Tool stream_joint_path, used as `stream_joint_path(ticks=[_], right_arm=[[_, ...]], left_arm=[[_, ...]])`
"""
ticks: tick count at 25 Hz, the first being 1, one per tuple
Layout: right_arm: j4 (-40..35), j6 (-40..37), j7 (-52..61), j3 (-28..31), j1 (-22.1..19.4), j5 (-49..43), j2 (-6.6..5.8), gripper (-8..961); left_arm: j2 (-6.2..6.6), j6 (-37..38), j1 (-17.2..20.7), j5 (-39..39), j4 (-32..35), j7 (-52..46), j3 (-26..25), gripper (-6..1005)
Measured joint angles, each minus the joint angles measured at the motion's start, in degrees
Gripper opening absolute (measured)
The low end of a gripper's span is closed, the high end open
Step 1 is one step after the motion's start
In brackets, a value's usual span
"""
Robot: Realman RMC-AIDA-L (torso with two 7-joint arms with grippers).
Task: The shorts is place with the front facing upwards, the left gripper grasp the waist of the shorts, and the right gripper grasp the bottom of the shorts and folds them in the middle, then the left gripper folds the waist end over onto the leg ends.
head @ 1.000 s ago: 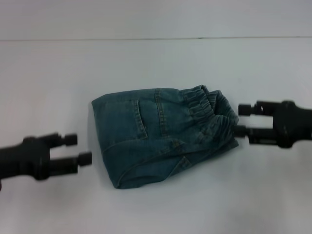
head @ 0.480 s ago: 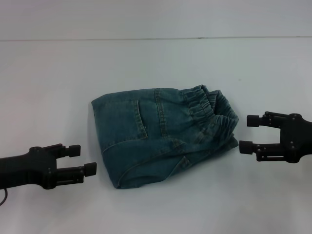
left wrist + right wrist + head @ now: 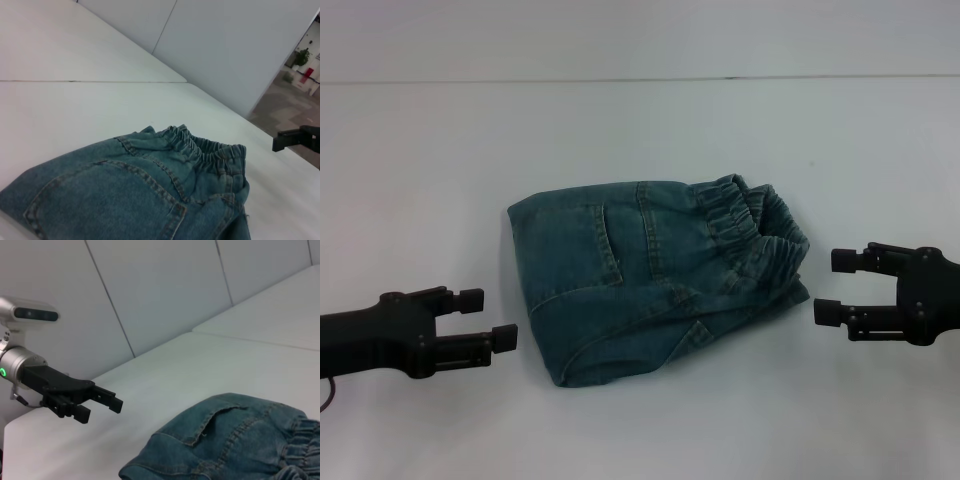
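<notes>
The blue denim shorts [image 3: 645, 275] lie folded into a compact bundle at the middle of the white table [image 3: 620, 130], the elastic waist [image 3: 755, 225] on the right end on top. My left gripper [image 3: 487, 318] is open, low at the left, a short gap away from the bundle's folded left edge. At the right, my right gripper [image 3: 837, 286] is open too, just off the waist end, touching nothing. The left wrist view looks across the shorts [image 3: 135, 190] to the right gripper's fingertip [image 3: 285, 141]. In the right wrist view, the left gripper [image 3: 100, 405] hovers beyond the shorts [image 3: 235, 440].
The white table spreads out around the bundle on all sides. Grey wall panels [image 3: 150, 285] stand behind the table. A table seam [image 3: 640, 79] runs across the far side.
The right gripper has backed off to the right and dropped away from the waist end. The left gripper has lowered slightly; the shorts have stayed put.
</notes>
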Motion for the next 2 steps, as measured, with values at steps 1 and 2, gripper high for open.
stream_joint_path(ticks=[1, 2], right_arm=[[0.00, 0.07, -0.10, -0.03, -0.16, -0.03, 0.02, 916], [0.00, 0.14, -0.24, -0.04, -0.29, -0.04, 0.04, 916]], left_arm=[[-0.05, 0.00, -0.07, 0.00, 0.01, -0.02, 0.00, 859], [-0.11, 0.00, -0.18, 0.00, 0.01, -0.04, 0.00, 859]])
